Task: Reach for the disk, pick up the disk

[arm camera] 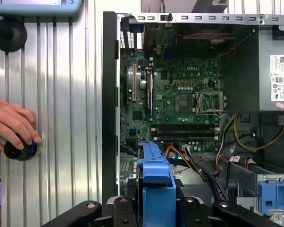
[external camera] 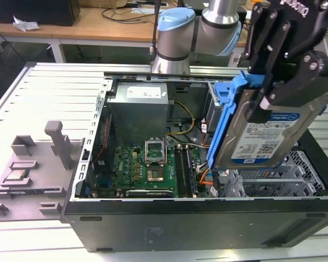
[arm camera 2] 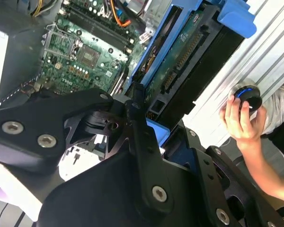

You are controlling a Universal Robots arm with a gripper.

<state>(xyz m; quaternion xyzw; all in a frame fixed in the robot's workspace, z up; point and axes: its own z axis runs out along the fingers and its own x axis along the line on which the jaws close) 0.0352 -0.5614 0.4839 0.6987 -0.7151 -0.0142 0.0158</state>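
Above the open computer case (external camera: 197, 218), on the exterior view's right, the black pincer (external camera: 268, 103) is clamped on the disk (external camera: 262, 139) and holds it clear of the case, in the air. Disk tilted, label face toward the exterior camera, blue bracket (external camera: 224, 120) running along its edge on the exterior view's left. Pincer fingers (external camera: 287, 82) press on the disk's upper part.

In the second wrist view the disk (arm camera 2: 189, 61) shows its underside with a green circuit board and connector row, blue bracket at both edges, black pincer links in front. In the first wrist view the blue bracket (arm camera: 155, 175) stands edge-on between the pincer links.

Inside the case: green motherboard (external camera: 145, 169) with an empty processor socket (external camera: 156, 152), grey power supply (external camera: 139, 106) behind it.

Case lies on its side on a ribbed grey surface (external camera: 44, 93). A grey fixture (external camera: 38, 164) sits beside the case on the exterior view's left.

A person's hand (arm camera: 12, 125) rests on a round black knob (arm camera: 21, 149) on the surface, well apart from the disk.
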